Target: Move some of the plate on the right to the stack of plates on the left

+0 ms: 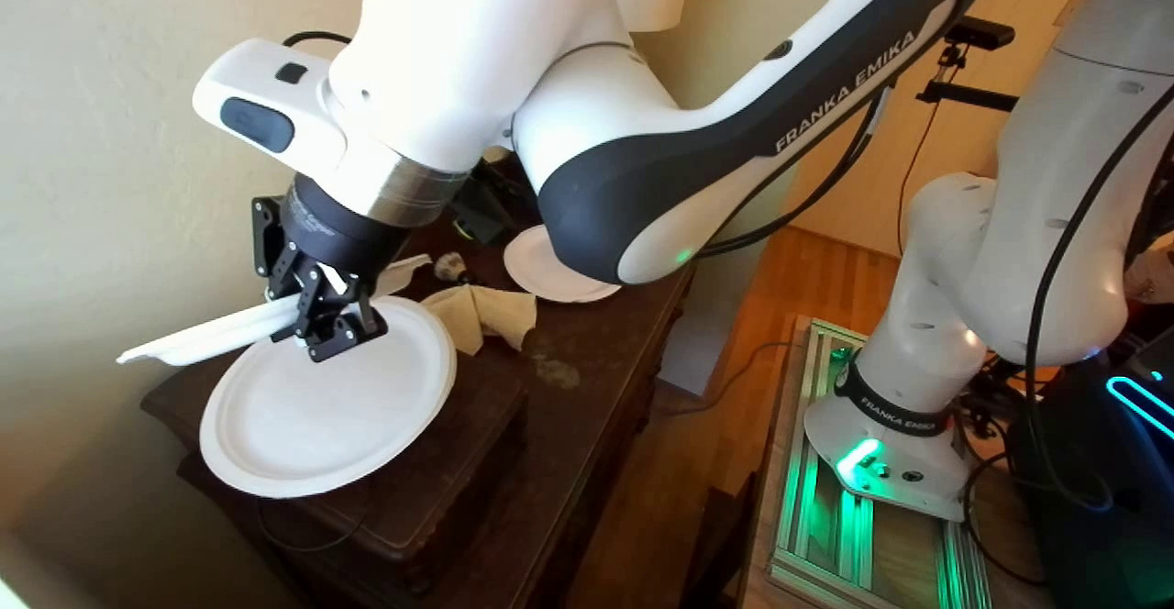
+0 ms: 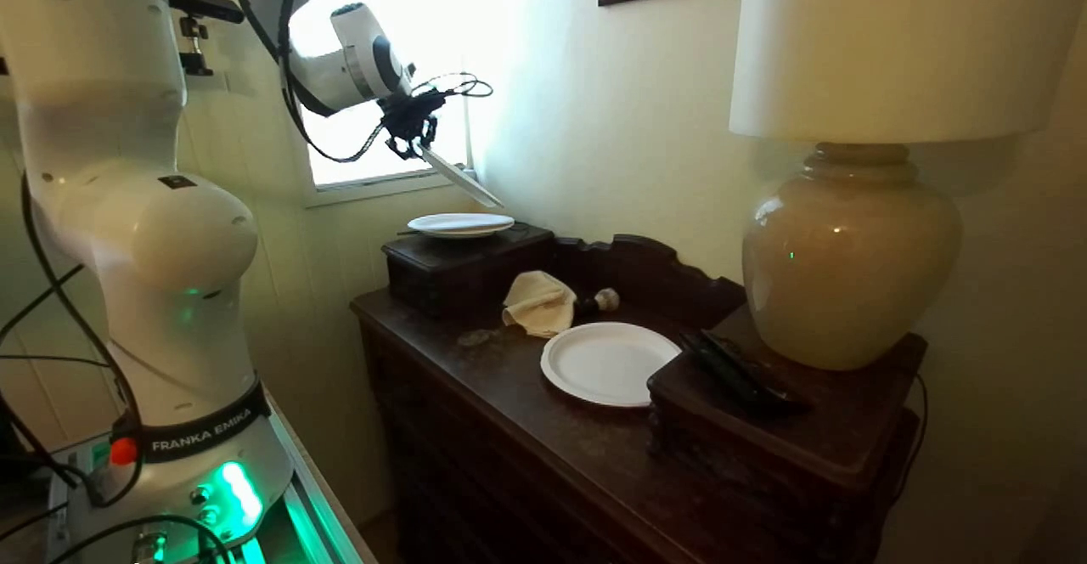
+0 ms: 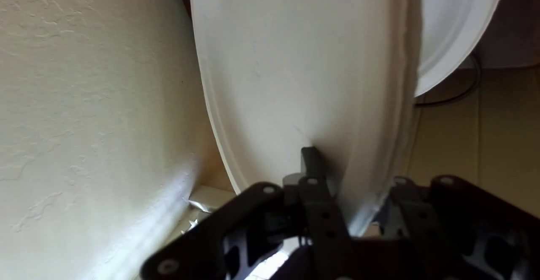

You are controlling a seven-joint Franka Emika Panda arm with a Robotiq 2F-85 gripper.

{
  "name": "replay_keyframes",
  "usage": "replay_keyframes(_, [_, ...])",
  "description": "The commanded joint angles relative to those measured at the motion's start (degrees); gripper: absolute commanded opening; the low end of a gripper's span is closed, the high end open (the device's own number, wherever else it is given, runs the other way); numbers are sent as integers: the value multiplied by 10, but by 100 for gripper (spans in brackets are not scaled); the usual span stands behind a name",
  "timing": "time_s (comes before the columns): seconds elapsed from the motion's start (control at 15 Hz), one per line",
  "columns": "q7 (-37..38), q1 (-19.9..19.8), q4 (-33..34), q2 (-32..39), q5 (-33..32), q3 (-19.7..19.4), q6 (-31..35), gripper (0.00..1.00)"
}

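Observation:
My gripper (image 1: 323,336) is shut on the rim of a white plate (image 1: 215,329); whether it holds more than one plate I cannot tell. The held plate (image 2: 463,177) is tilted, its far edge sloping down towards the wall, in the air above the plate or stack (image 2: 461,226) on the raised box at the dresser's end. That stack (image 1: 321,407) also shows partly behind the held plate (image 3: 295,60) in the wrist view. In the wrist view one finger lies against the plate's face; the other finger is partly hidden behind it. Another white plate or stack (image 2: 605,364) lies lower on the dresser top.
A wall (image 3: 84,103) stands close beside the held plate. A beige cloth (image 2: 539,302) and a brush (image 2: 606,299) lie between the two plate places. A large lamp (image 2: 849,250) and a dark object (image 2: 739,373) stand on another raised box.

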Motion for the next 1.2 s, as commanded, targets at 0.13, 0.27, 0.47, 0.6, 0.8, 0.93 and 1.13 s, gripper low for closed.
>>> replay_keyframes(0.13, [-42, 13, 21, 25, 8, 1, -17, 4])
replay_keyframes(0.27, [-55, 14, 21, 31, 12, 3, -21, 4])
replay_keyframes(0.47, [-63, 16, 21, 36, 7, 4, -33, 4])
replay_keyframes(0.6, [-69, 17, 20, 36, 6, 5, -52, 4])
replay_keyframes(0.8, [-76, 20, 21, 35, 5, 6, -75, 4])
replay_keyframes(0.93, [-79, 23, 23, 35, -3, 5, -92, 4])
replay_keyframes(1.13, [-73, 29, 33, 30, -39, 0, -131, 4])
